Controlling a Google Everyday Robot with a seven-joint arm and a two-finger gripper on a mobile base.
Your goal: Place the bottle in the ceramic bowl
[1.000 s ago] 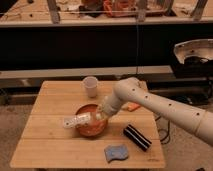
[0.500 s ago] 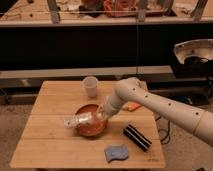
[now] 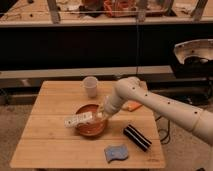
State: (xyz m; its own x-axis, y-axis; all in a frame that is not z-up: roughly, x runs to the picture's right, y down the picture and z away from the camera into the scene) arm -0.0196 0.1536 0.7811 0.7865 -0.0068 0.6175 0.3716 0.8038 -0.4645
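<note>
1. The small whitish translucent plastic bottle with a pale printed label [image 3: 78,120] lies almost level, its long axis running left to right across the round, glossy orange-brown ceramic bowl [image 3: 91,126]. Its left end sticks out past the bowl's left rim and sits slightly lower; its right end rises a little toward the claw.
2. The bottle looks pale and boxy, with faint dark print on the label. It hangs over the bowl's left half; whether it touches the rim cannot be told.
3. The bowl sits near the middle of the light wooden slatted table [image 3: 45,145], with a white cup [image 3: 90,86] behind it.
4. The gripper [image 3: 103,115] is above the bowl's right side, opening at the bottle's right end.
5. The cream-coloured arm [image 3: 150,100] comes in from the right, bends at a rounded joint behind the bowl, and angles down-left to the claw.
6. Right of the bowl lie a black ridged block [image 3: 137,137] and, nearer the front edge, a blue-grey sponge [image 3: 116,152].
</note>
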